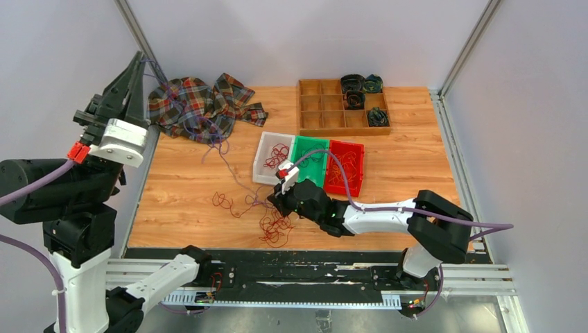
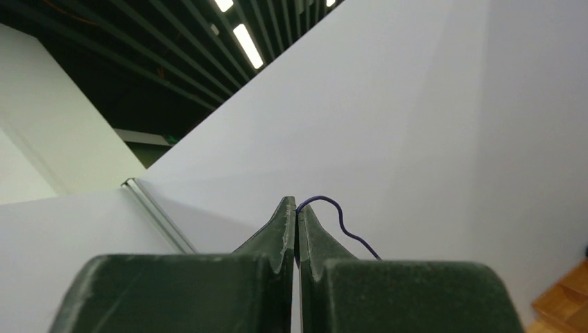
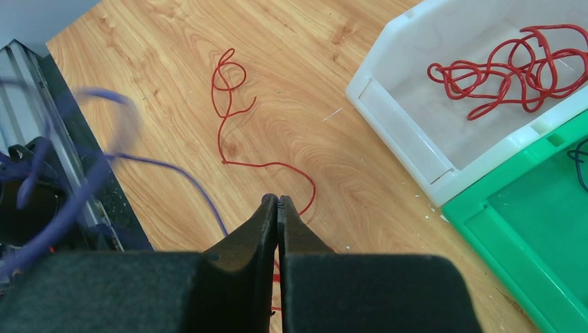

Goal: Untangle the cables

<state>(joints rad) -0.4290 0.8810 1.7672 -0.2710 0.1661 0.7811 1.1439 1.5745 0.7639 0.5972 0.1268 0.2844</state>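
Left end effector (image 2: 297, 210), raised toward ten o'clock, pinches the purple cable (image 2: 320, 198). Right end effector (image 3: 278, 201) is closed low at six o'clock above the surface (image 1: 402, 159), beside the red cable (image 3: 220, 135); grip unclear.

The cables (image 1: 275, 229) are red and purple, the cloth (image 1: 197, 104) plaid, the bins (image 1: 310, 139) white, green, red.

Three plastic bins: one white (image 1: 258, 164), one green (image 1: 315, 171), one red (image 1: 361, 166). One wooden divider tray (image 1: 326, 122) with four dark coiled bundles (image 1: 354, 99). One plaid cloth (image 1: 197, 104). One purple cable (image 2: 320, 197). Two red cable clumps (image 1: 275, 229) loose on the tabletop.
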